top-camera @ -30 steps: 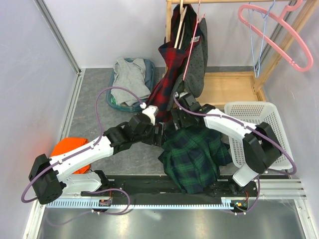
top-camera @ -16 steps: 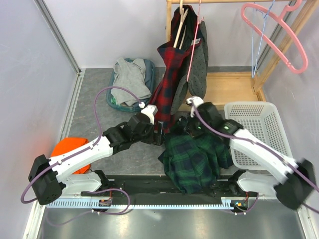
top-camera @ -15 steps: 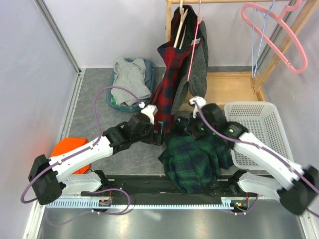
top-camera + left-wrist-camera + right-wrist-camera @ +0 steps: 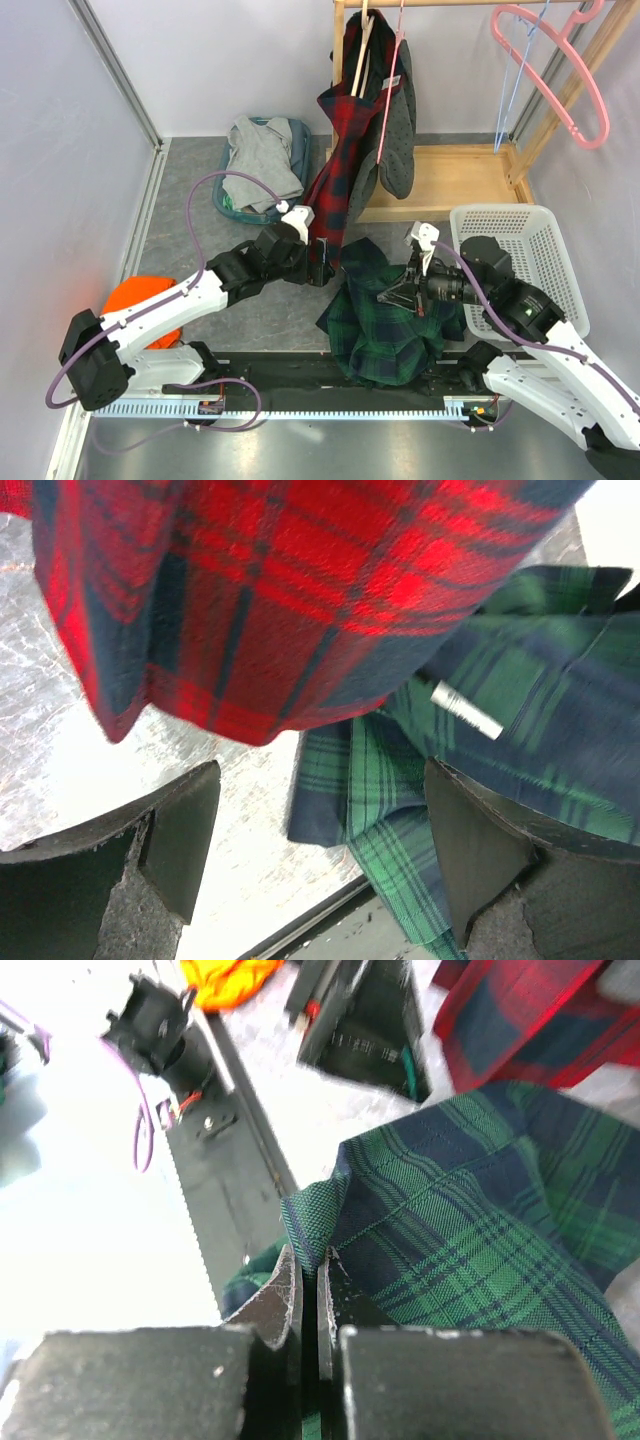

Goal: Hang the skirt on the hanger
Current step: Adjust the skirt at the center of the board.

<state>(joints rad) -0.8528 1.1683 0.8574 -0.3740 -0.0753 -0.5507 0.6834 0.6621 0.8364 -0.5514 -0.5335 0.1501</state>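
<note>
Grey tabletop (image 4: 180, 170) holds the green-and-navy plaid skirt (image 4: 385, 325) at six o'clock, pinched by the right gripper (image 4: 308, 1272), left gripper (image 4: 320, 840) agape; next, probably lifting it to the pink plastic hanger (image 4: 560, 75) at one o'clock.

The top camera looks down from above and behind the arms over the whole counter (image 4: 190, 190). The left wrist camera peers closely past the left hand (image 4: 325, 835) at the green skirt (image 4: 520, 710). The right wrist camera, nearer still, seems to face back toward the near rail (image 4: 230, 1190). All three views share the green skirt.
</note>
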